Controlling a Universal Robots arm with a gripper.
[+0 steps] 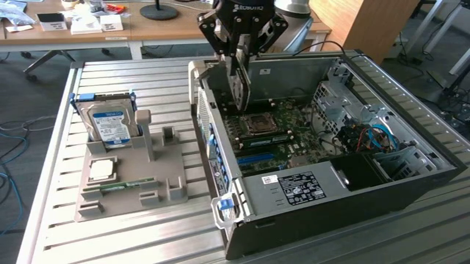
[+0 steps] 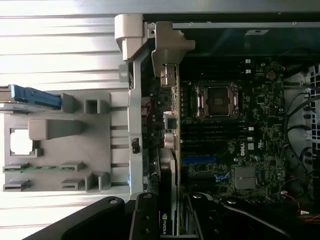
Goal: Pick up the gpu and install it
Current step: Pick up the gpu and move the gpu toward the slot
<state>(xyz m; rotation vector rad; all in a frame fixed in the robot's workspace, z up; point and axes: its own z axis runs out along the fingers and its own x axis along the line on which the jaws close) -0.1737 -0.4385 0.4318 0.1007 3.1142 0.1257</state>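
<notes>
My gripper (image 1: 239, 55) hangs over the open computer case (image 1: 411, 104) near its rear wall, shut on the gpu (image 1: 238, 82). The card is held upright and edge-on, its lower edge well above the motherboard (image 1: 283, 135). In the wrist view the gpu (image 2: 171, 150) runs as a thin strip with a silvery bracket end, along the case wall and above the board's slots (image 2: 200, 160). My gripper (image 2: 170, 225) clamps it between dark fingers (image 2: 145, 220), beside a green logo. The card touches no slot.
To the exterior view's left of the case stands a grey fixture (image 1: 132, 181) with a hard drive (image 1: 110, 125), a processor chip (image 1: 101, 168) and a green memory stick (image 1: 121, 186). Inside the case lie a power supply (image 1: 298, 187) and cables (image 1: 371, 137). Desks stand behind.
</notes>
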